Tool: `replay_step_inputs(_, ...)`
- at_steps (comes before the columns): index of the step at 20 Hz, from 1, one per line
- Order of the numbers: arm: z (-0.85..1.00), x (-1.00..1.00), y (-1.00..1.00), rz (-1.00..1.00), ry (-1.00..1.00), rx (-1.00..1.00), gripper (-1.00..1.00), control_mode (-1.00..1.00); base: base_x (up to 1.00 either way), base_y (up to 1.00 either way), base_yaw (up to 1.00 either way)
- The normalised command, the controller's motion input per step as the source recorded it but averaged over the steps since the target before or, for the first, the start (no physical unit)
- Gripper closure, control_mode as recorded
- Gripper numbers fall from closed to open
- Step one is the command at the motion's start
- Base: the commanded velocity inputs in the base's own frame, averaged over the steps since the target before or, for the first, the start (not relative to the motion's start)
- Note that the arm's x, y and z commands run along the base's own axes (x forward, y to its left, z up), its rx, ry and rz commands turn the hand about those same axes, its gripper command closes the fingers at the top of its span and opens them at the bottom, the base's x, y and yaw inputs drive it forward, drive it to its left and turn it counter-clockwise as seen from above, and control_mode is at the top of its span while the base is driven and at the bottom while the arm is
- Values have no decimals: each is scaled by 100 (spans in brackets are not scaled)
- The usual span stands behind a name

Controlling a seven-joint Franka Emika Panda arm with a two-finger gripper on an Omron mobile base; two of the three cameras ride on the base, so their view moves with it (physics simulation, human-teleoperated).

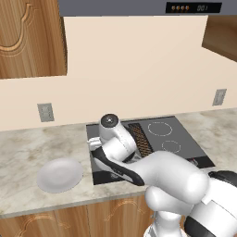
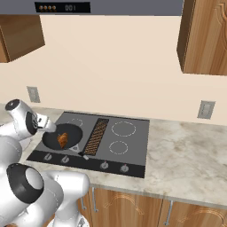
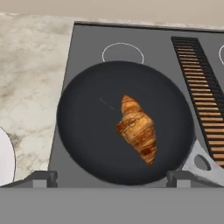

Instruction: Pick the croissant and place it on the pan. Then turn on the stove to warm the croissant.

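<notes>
Below the claw (image 3: 112, 186), whose fingers stand wide apart and empty, the croissant (image 3: 138, 129) lies inside the black pan (image 3: 87, 131) on the stove (image 3: 157, 48). Reaching for a front knob (image 2: 104, 165), the arm could bump the pan handle (image 3: 202, 162) and shift it.

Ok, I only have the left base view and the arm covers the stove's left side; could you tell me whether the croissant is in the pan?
Observer: Yes, the croissant lies inside the pan.
Operator: Thank you. Is the hand holding anything?
Observer: No, the hand is open above the pan, with nothing between its fingertips.
Operator: And where are the knobs?
Observer: Four knobs line the front edge of the stove in the right base view; the hand is not at them.
</notes>
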Motion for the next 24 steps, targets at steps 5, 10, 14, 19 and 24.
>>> replay_step_inputs(5, -19, -5, 0, 3, 0, 0, -100, -100, 0, 0, 0)
replay_step_inputs(10, -56, -49, 0, 11, 5, 0, -100, -100, 0, 0, 0)
replay_step_inputs(14, -10, -7, -1, 2, 1, 0, -100, -100, 0, 0, 0)
replay_step_inputs(19, -42, -19, -12, 4, 0, 0, -100, -100, 0, 0, 0)
replay_step_inputs(24, -19, -13, -2, 2, 0, 0, -100, -100, 0, 0, 0)
